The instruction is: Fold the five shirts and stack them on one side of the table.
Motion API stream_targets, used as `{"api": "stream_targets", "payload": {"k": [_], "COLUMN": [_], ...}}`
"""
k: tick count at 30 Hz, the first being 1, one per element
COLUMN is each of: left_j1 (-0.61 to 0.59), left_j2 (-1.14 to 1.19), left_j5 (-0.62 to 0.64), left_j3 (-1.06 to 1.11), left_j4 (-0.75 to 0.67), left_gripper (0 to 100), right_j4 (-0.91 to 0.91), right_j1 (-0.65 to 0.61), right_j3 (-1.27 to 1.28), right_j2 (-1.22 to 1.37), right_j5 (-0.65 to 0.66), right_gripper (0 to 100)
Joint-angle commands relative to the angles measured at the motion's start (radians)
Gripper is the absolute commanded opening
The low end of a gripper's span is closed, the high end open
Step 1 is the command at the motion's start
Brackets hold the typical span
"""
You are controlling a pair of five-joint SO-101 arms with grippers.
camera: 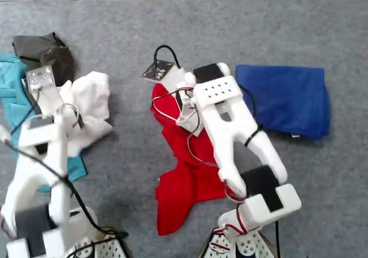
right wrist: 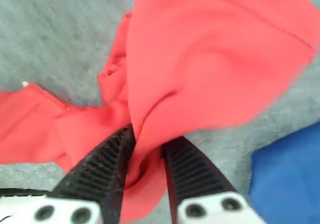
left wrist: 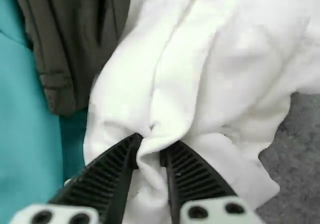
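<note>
Early in the job, by the look of it: one shirt folded, four to go. Pinching a bunched bit of the white shirt [left wrist: 210,74] with the left gripper [left wrist: 150,154], jaws almost closed and cloth squeezed tight between. Pinching a fold of the red shirt [right wrist: 200,49] with the right gripper [right wrist: 147,149] in the same way, jaws nearly closed on the cloth. Looks like the grab-and-spread step for the red one, not a fold yet.

White shirt in a crumpled heap on the left side of the table [camera: 172,28], partly on top of the teal shirt [camera: 10,94] and touching the dark shirt [camera: 43,51] at the far left corner. Red shirt in the middle, long and twisted, running from the gripper back toward the arm bases.

Next, most likely: draw the white shirt left and let it go on top of the teal one, while the right gripper keeps hold of the red one. Best to go slow and keep a firm pinch so no cloth slips out.

Things in the way: teal and dark shirts right under and beside the white one, so easy to drag along by mistake. Blue shirt [camera: 284,100] already folded neat on the right, just beside the right arm, so easy to bump and mess up. Wires [camera: 195,137] hanging low over the red cloth, with a chance of a snag
</note>
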Motion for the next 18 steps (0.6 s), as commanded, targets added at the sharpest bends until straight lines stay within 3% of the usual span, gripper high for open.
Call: {"api": "stream_targets", "payload": {"k": [1,4,8,11,18], "left_j1": [-0.079,-0.171,-0.332,-0.392,-0.392], "left_j2": [0.02,-0.021,-0.038,0.012,0.245], "left_j5": [0.009,0.011,0.011,0.011,0.005], "left_j3": [-0.283,-0.553,-0.831,-0.888,-0.862], "left_j4": [0.149,0.282,0.287,0.227,0.209], "left_gripper": [3,3,3,3,5], "right_j4": [-0.006,0.005,0.017,0.017,0.066], "right_j1": [-0.014,-0.014,-0.015,-0.015,-0.012], "right_j3": [0.001,0.005,0.002,0.005,0.004], "right_j2": [-0.085,-0.114,-0.145,-0.163,-0.188], "right_j5": [0.006,0.006,0.006,0.006,0.008], "right_gripper": [1.4,1.4,1.4,1.4,1.4]}}
